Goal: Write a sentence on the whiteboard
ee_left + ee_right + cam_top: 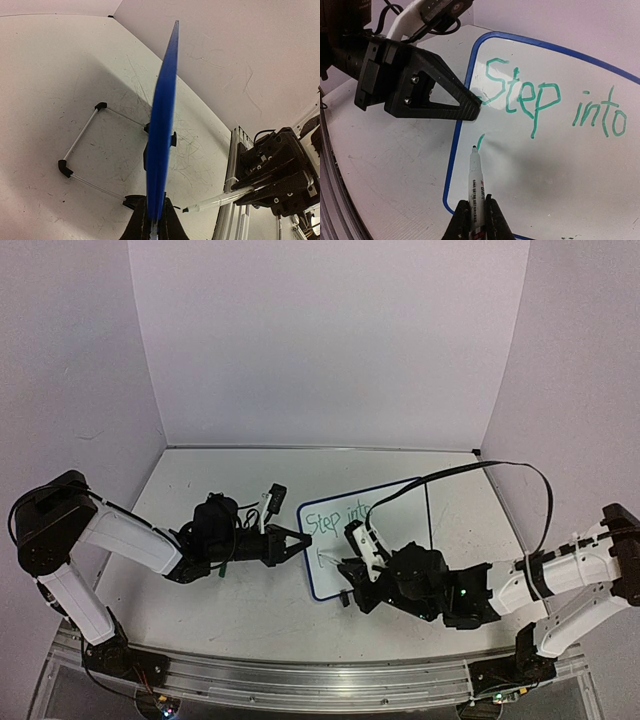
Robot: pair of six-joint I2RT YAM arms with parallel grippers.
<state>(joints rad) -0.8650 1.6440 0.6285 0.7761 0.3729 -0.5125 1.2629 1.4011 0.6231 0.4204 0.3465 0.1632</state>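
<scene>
Marker [475,175], clamped in our right gripper [476,212], sits tip-first at the propped whiteboard [560,165] under the sentence [540,102] "Step into"; our left gripper [155,222] pinches the board's edge. Pushing hard could tip it.

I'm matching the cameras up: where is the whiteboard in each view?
Top external: whiteboard just right of centre.
Left wrist: whiteboard edge-on, a blue strip up the middle.
Right wrist: whiteboard fills the right side.
Shared landmark: the left fingers gripping its rim.
</scene>
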